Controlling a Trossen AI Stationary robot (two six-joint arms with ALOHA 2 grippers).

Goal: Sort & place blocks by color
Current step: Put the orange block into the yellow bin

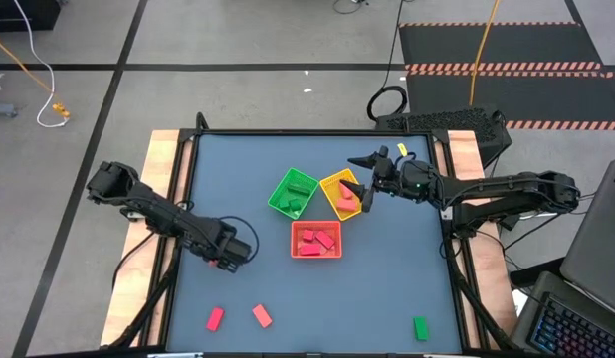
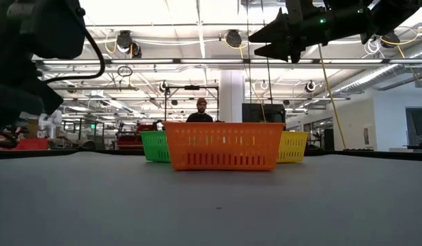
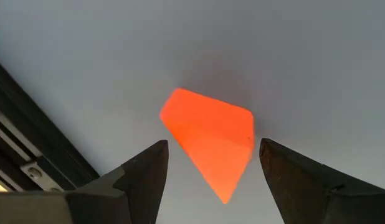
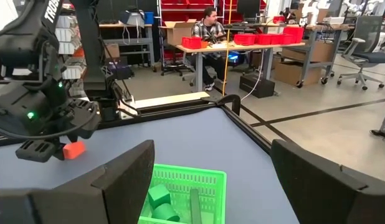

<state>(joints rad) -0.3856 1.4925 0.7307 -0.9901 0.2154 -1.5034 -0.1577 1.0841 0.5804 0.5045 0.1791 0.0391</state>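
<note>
A salmon-orange wedge block (image 3: 211, 140) lies on the grey table near its left edge. My left gripper (image 3: 212, 146) points down over it, open, with one finger on each side and a narrow gap to each; in the high view the gripper (image 1: 231, 259) covers most of the block. My right gripper (image 1: 360, 181) hangs level and open, high over the yellow tray (image 1: 339, 182), with nothing between its fingers. A red block (image 1: 215, 318), a salmon block (image 1: 262, 316) and a green block (image 1: 421, 327) lie near the table's near edge.
Three mesh trays stand together mid-table: a green tray (image 1: 293, 192) holding green blocks (image 4: 158, 196), the yellow tray holding salmon blocks, and a red-orange tray (image 1: 315, 239) holding red blocks. A raised dark rim (image 1: 188, 199) borders the table. A person sits in the room beyond.
</note>
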